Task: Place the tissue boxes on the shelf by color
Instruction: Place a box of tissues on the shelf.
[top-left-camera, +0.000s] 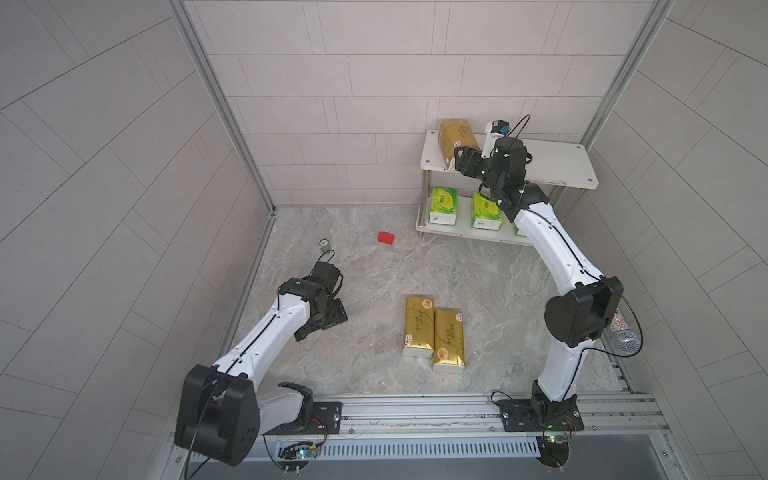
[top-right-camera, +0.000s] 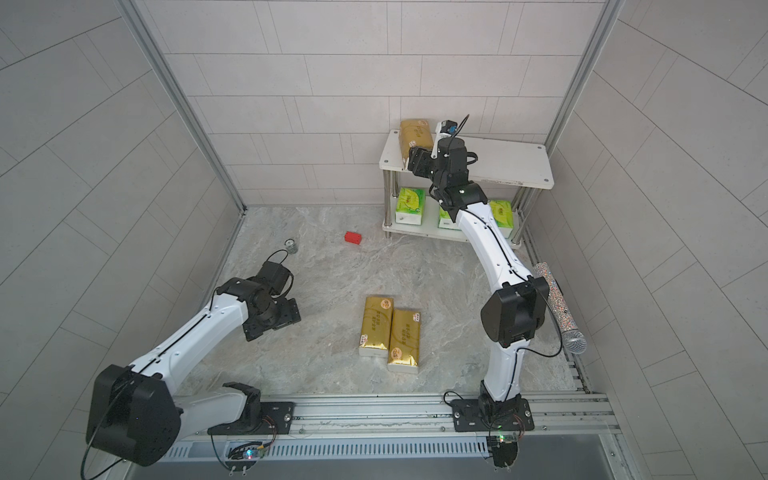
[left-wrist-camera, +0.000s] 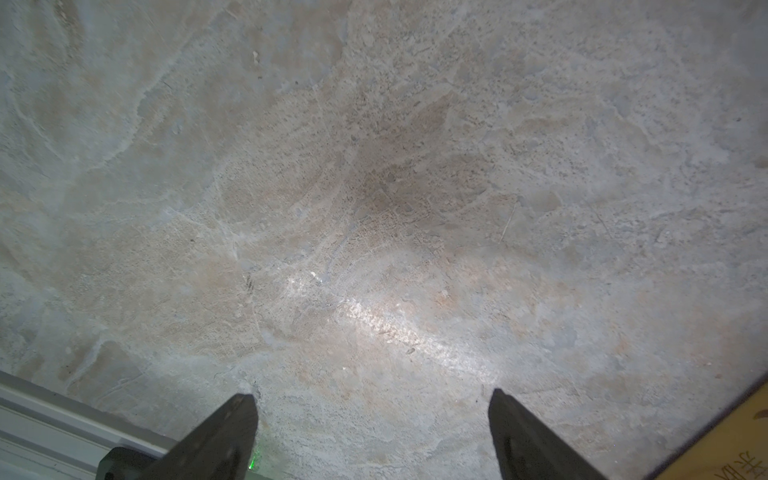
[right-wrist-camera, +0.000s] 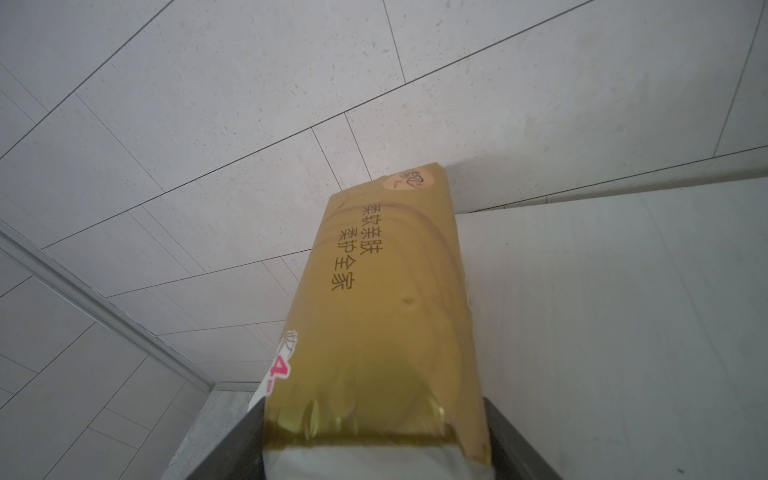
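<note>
A gold tissue box (right-wrist-camera: 386, 299) lies at the left end of the shelf's top board (top-left-camera: 561, 166), also seen from above as the gold tissue box (top-left-camera: 455, 135) (top-right-camera: 413, 133). My right gripper (right-wrist-camera: 373, 401) (top-left-camera: 459, 160) is shut on its near white end, a finger pressing each side. Two more gold boxes (top-left-camera: 419, 326) (top-left-camera: 449, 340) lie side by side on the floor. Green boxes (top-left-camera: 444, 205) (top-left-camera: 486, 212) (top-right-camera: 500, 212) stand on the lower board, partly hidden by my right arm. My left gripper (left-wrist-camera: 371, 395) (top-left-camera: 320, 322) hovers open over bare floor, left of the floor boxes.
A small red block (top-left-camera: 385, 237) and a little glass jar (top-left-camera: 325, 246) sit on the marble floor at the back left. A glittery microphone (top-right-camera: 561, 307) lies along the right wall. Tiled walls close in three sides; a metal rail (top-left-camera: 415, 411) runs along the front.
</note>
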